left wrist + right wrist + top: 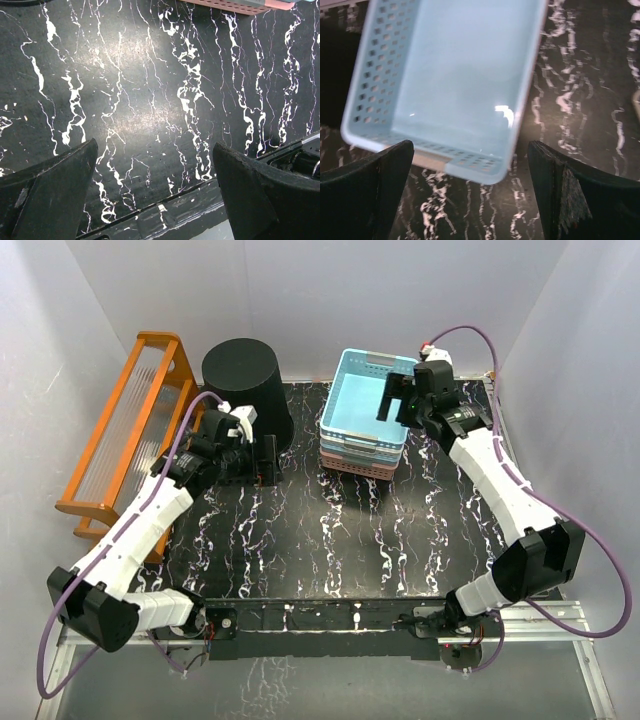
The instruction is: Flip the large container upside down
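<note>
Matt plastics stand on a veined black surface (150,100).
The large container (245,375) looks like dull, matt black plastic with a smooth flat top. The surface is black with white marble veining and shines faintly under the lamp glare. The blue basket (465,75) is smooth, glossy perforated plastic, and the pink basket (355,465) is perforated plastic too. The rack (120,430) has an orange wood-like frame and clear ribbed panels. The fingers (50,200) of the left end effector (155,195) are matt black and scuffed.

Rack (120,430) far left, large container (248,385) beside it, baskets (360,455) stacked right
</note>
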Robot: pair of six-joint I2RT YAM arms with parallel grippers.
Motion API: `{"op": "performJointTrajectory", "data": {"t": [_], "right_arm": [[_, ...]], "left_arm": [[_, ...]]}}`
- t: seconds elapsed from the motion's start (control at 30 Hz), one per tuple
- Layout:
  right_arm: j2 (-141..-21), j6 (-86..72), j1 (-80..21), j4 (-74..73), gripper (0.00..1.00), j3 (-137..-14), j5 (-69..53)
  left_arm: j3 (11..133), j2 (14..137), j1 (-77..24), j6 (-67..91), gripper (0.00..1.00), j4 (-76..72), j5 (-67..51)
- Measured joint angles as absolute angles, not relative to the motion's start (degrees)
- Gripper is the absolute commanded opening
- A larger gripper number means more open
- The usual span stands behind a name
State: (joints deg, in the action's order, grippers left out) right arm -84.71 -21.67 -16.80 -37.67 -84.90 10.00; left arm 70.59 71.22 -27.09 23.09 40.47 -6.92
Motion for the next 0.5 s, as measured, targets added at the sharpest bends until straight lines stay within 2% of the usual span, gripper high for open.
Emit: {"op": "performJointTrajectory", "data": {"t": [0.27,0.5], "right_arm": [[-85.3,-22.6,-26.3,-34.0,0.98,-86.9,5.7],[-91.4,-22.3,-20.6,-34.4,0.98,-86.8,5.5]], "left_arm": [[70.2,67.9,-27.1,23.4,0.99,40.3,-5.0],[69.3,67.7,-27.1,23.8,0.99,40.6,-3.8]]}}
